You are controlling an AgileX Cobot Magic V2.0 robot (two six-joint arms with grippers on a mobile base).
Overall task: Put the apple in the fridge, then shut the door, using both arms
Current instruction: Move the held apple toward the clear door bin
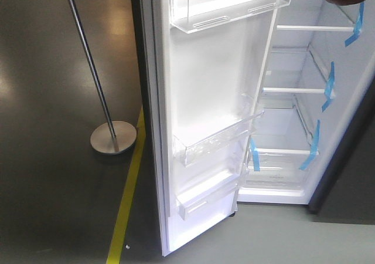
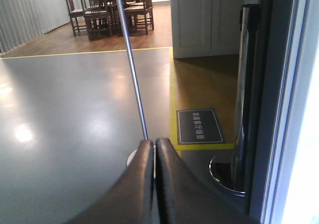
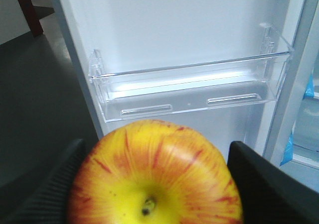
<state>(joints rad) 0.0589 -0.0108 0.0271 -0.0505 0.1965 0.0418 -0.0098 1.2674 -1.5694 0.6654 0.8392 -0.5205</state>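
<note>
Firmly clamped — right gripper (image 3: 157, 186) holds the apple (image 3: 154, 159).

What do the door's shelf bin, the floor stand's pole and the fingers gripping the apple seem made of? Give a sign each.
Shelf bin: clear glossy plastic; the white door shows through. Pole: probably brushed metal; silvery sheen. Fingers: likely matte black rubber or plastic; fine ribbing.
</note>
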